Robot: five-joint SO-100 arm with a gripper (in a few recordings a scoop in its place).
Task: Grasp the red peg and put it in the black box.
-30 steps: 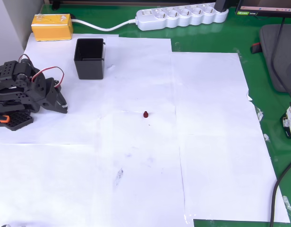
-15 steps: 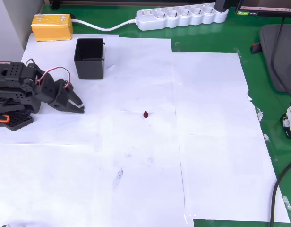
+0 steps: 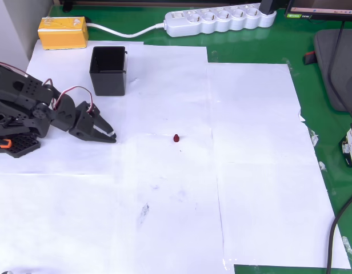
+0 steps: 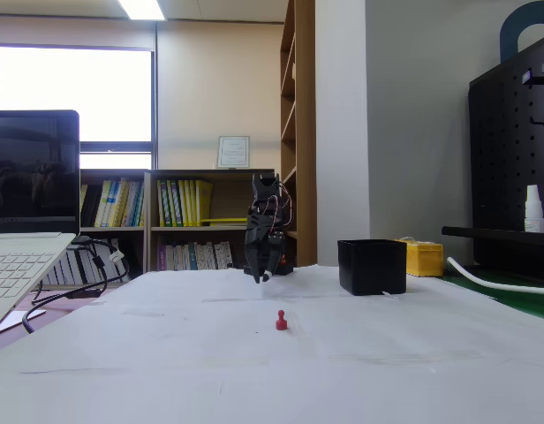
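White paper covers the worktop (image 3: 262,171); the red peg (image 3: 176,137) sits well right of the closed, empty pincer (image 3: 109,136), overhead.

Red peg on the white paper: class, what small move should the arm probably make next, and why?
Probably keep reaching right in the overhead view toward the red peg. The gripper is well short of it, its fingers look closed, and paper lies between them. It hangs above the table in the fixed view, so lowering and opening would follow.
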